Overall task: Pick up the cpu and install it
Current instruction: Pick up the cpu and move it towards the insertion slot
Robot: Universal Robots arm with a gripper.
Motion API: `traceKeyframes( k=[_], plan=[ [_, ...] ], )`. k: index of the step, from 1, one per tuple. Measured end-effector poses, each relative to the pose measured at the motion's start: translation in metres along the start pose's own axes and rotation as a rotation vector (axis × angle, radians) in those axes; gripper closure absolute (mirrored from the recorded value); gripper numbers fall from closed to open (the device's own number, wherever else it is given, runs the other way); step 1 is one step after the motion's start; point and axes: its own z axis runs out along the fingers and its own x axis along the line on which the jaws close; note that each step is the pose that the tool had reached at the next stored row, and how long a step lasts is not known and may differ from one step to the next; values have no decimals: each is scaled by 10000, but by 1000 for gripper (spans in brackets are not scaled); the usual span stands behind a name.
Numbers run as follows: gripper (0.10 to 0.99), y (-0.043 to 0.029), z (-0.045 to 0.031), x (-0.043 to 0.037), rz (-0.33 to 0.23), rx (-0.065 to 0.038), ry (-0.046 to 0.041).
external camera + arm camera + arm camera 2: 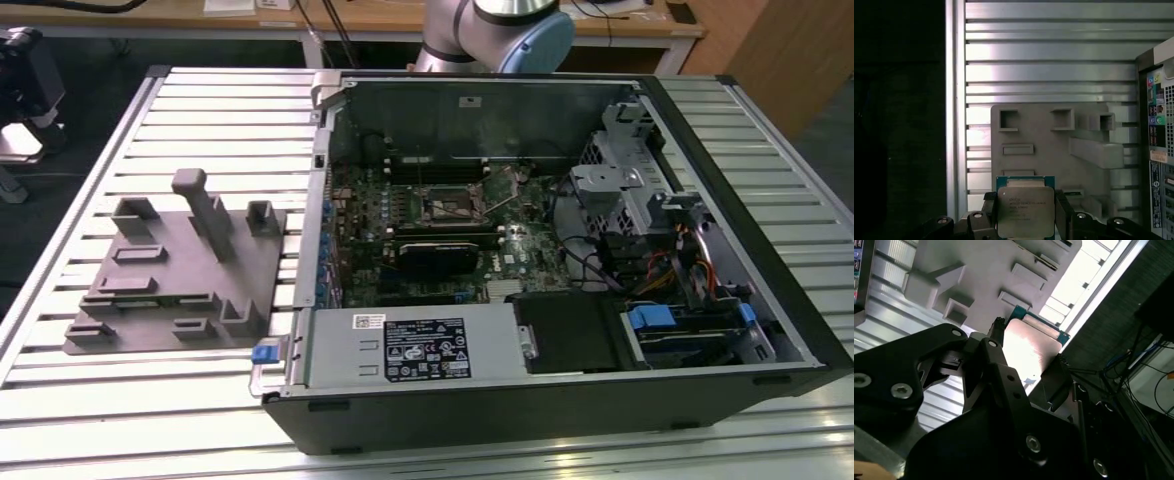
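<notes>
Black two-fingered gripper (1025,216) pinches the cpu (1024,210), a small flat square chip with a silver-grey metal top and a green board rim, with one finger on each of two opposite edges. Both wrist views show this grip, and in the second wrist view the cpu (1030,342) sits flat between the jaws. The chip's shiny face is turned toward the first wrist camera. Its edges run square to the edges of the grey plastic fixture (1044,135) behind it, and it looks lifted clear of that fixture rather than resting in a pocket.

The fixture lies on the ribbed metal counter (1054,65), just beside the open black computer case (747,330). In the exterior view, the fixture (174,280) sits toward the exterior view's left. The square metal-framed socket (447,203) lies inside the case toward the exterior view's right, well apart from the fixture. By my reading the held chip is over the fixture side, outside the case wall.
</notes>
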Motion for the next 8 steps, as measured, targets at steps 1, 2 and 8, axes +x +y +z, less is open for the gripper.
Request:
traceKeyframes(
  k=[1, 2, 8],
  plan=[
    [541, 1, -14, 0, 0, 0, -1],
    [541, 2, -28, -1, 0, 1, 0],
    [541, 5, -120, -3, 1, 0, -1]
  ],
)
